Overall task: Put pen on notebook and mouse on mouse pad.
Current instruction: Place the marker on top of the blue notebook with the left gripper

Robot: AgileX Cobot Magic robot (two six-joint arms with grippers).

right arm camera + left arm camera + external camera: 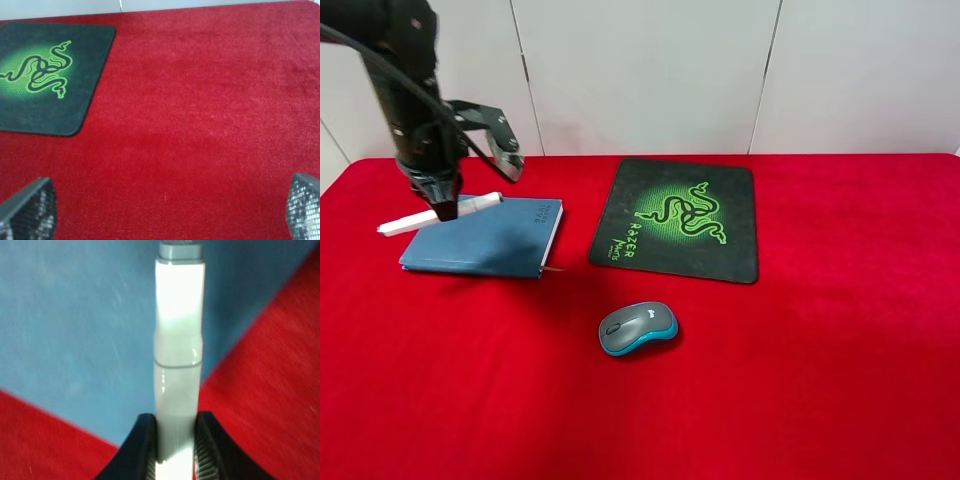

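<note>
Between the closed pads of the left gripper [175,442], the white pen [178,340] was pinched near its middle, over the slate-blue notebook [495,242]; whether it touched the cover could not be told. It looked light, stiff and smooth, likely to roll or slip, so a firm crosswise hold at mid-length suited it. Its long axis ran roughly along the notebook's far edge, with the grey-tipped end over the cover toward the lettered side and the other end overhanging the notebook's opposite edge above the red cloth [840,330]. Right of the notebook lay the Razer mouse pad [730,245]. The mouse [637,328] sat right of and nearer than the notebook, off the pad. The right gripper [167,210] stood wide apart, holding nothing.
</note>
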